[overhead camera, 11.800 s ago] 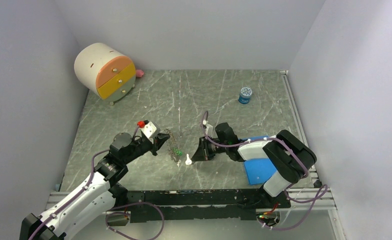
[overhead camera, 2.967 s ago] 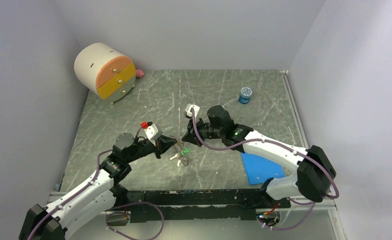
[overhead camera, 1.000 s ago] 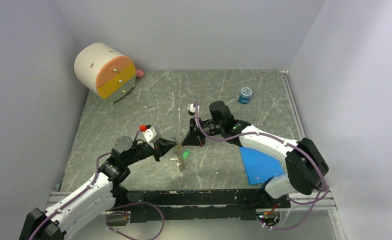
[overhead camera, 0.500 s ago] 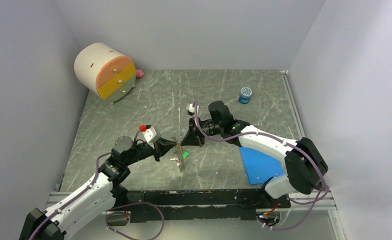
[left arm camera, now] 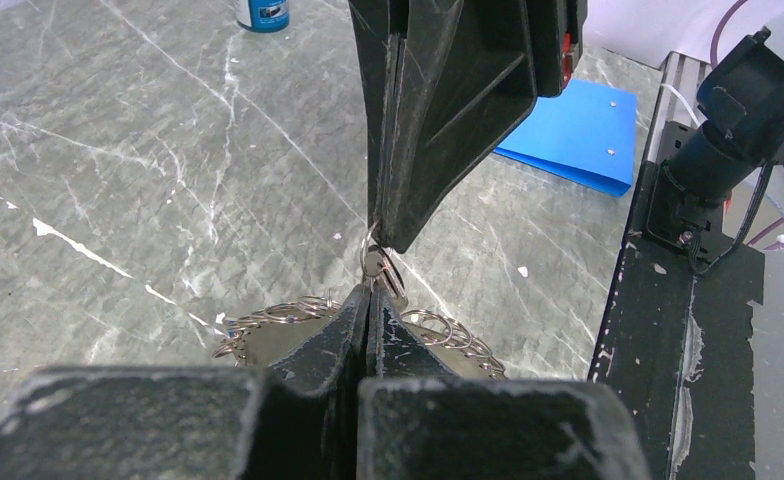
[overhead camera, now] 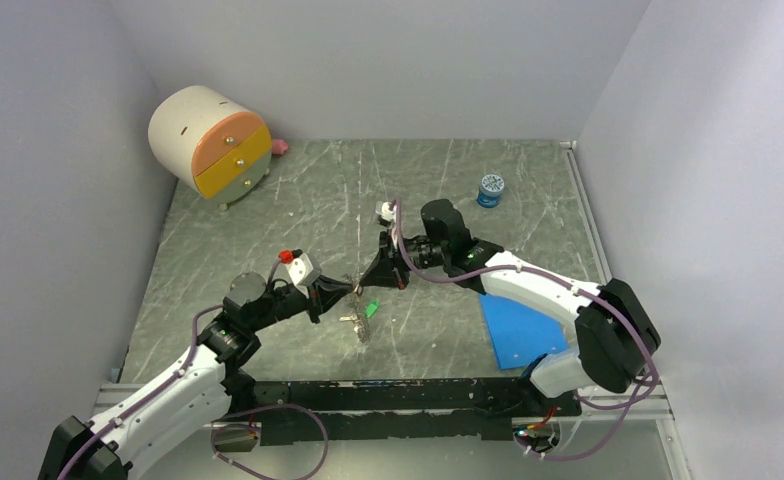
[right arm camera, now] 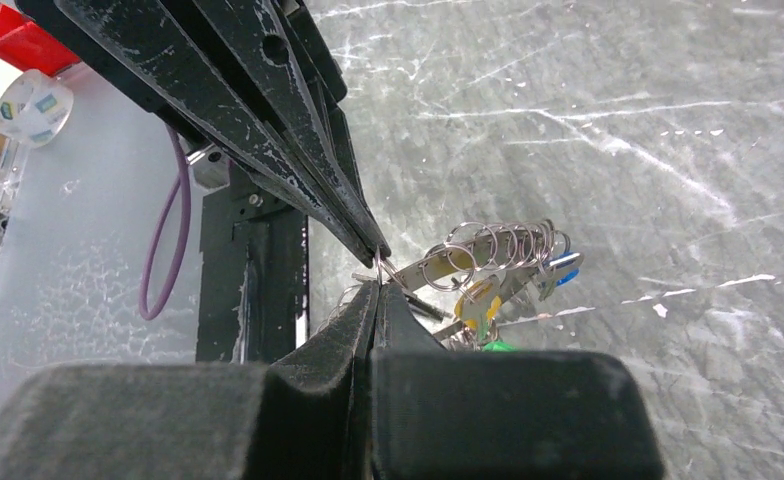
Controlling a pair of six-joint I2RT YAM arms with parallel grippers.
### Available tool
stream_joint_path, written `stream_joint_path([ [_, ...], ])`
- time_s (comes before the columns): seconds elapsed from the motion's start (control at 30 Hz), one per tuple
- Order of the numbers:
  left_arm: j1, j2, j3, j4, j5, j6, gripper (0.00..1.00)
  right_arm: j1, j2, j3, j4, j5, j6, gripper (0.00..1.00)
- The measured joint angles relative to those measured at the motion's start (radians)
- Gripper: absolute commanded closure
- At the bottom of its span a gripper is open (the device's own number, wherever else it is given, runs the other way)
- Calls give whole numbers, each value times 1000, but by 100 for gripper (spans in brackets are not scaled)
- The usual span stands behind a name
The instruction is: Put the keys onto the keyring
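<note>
The keyring (overhead camera: 359, 303) hangs just above the table's middle, its looped wire edge showing in the left wrist view (left arm camera: 280, 314) and the right wrist view (right arm camera: 498, 243). Keys hang from it: a green head (overhead camera: 371, 310), a yellow head (right arm camera: 477, 299) and a blue head (right arm camera: 564, 264). My left gripper (overhead camera: 352, 291) is shut on the keyring's top edge (left arm camera: 369, 300). My right gripper (overhead camera: 370, 284) meets it tip to tip (right arm camera: 376, 284), shut on a small ring (left arm camera: 380, 268) of the keyring.
A round drawer box (overhead camera: 211, 145) stands at the back left with a pink thing (overhead camera: 280, 146) beside it. A small blue jar (overhead camera: 490, 189) sits at the back right. A blue pad (overhead camera: 518, 335) lies near the right arm, by the black front rail (overhead camera: 388, 395).
The right wrist has crept slightly to the right. Both grippers stay shut at the keyring, and the hanging keys have hardly moved.
</note>
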Motion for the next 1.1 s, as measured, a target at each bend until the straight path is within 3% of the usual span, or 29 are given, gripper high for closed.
stream_joint_path([
  [1.1,0,0,0,0,-4,0,98,1,19,0,-64,84,-23,100],
])
